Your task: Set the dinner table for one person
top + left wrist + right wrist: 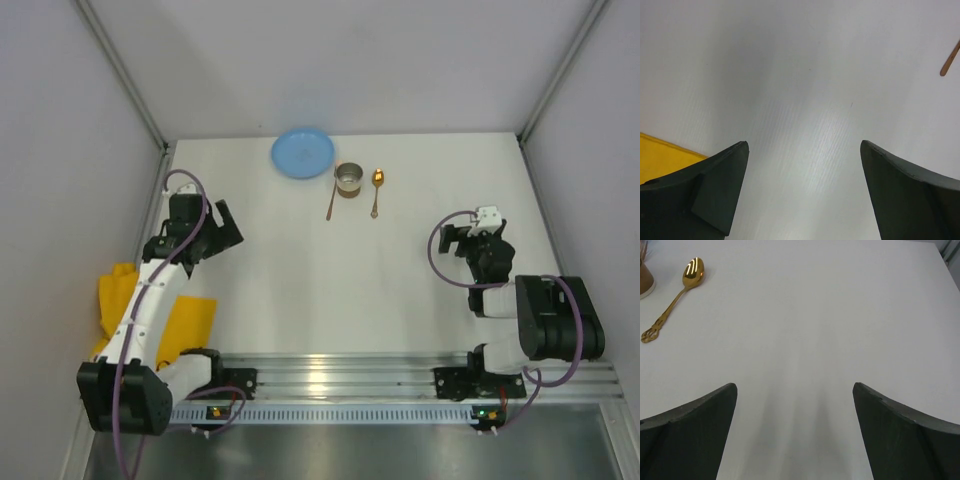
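Note:
The white dinner table [330, 280] carries a blue plate [303, 153] at the back. To the plate's right stand a small metal cup [348, 180], a thin brown utensil [331, 200] and a gold spoon [376, 190]. My left gripper [226, 226] hovers over the table's left side, open and empty; its wrist view [804, 145] shows only bare table between the fingers and the brown utensil's tip [950, 59]. Over the right side my right gripper [450, 240] is open and empty too [794, 386], with the spoon [675, 295] far ahead to its left.
A crumpled yellow cloth [190, 318] lies at the near left under my left arm, and its corner [660, 155] shows beside the left finger. Pale grey panels [60, 150] wall the table on three sides. A ribbed aluminium rail [340, 375] runs along the near edge.

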You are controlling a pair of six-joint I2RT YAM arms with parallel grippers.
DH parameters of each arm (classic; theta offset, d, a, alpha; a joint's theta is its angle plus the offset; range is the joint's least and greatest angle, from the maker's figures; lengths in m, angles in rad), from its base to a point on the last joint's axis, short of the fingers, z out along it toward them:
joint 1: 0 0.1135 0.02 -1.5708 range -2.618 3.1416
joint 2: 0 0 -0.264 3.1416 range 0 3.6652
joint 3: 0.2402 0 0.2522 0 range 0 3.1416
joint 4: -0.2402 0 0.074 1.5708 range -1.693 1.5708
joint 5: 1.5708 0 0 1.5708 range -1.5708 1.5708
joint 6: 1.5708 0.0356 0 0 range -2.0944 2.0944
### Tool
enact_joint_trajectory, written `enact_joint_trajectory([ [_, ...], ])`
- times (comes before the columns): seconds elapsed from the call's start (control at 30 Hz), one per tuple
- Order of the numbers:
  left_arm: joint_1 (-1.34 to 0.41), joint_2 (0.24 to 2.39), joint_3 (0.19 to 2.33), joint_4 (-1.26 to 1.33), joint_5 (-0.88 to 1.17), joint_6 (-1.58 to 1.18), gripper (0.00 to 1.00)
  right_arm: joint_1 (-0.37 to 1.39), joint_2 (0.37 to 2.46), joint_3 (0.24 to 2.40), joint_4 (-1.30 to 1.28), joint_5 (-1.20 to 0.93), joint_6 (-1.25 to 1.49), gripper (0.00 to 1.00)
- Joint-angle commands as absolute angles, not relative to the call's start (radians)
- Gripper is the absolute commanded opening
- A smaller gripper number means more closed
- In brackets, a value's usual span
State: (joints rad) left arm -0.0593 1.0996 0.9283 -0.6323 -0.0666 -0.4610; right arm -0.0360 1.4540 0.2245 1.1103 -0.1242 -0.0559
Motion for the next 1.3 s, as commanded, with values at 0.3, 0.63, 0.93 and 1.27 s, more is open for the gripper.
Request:
enact_joint_trajectory([
  [0.3, -0.051, 1.256, 0.911, -0.706, -0.202, -0.522, 0.98, -0.029, 1.451, 0.241, 1.189, -0.101, -0.041, 1.0],
  [0.63, -0.046, 1.397, 0.913, -0.733, -0.319, -0.528, 0.98, -0.028, 1.448, 0.252, 1.166, -0.04, -0.018, 1.0],
  [0.93, 0.02, 1.356, 0.904, -0.911, -0.364, -0.793, 0.98, 0.04, 1.301, 0.378, 0.855, 0.179, -0.009, 1.0],
  [1.27, 0.257, 1.35, 0.752, -0.815, -0.292, -0.853, 0.98, 0.074, 1.209, 0.879, 0.101, 0.054, 0.322, 1.0],
])
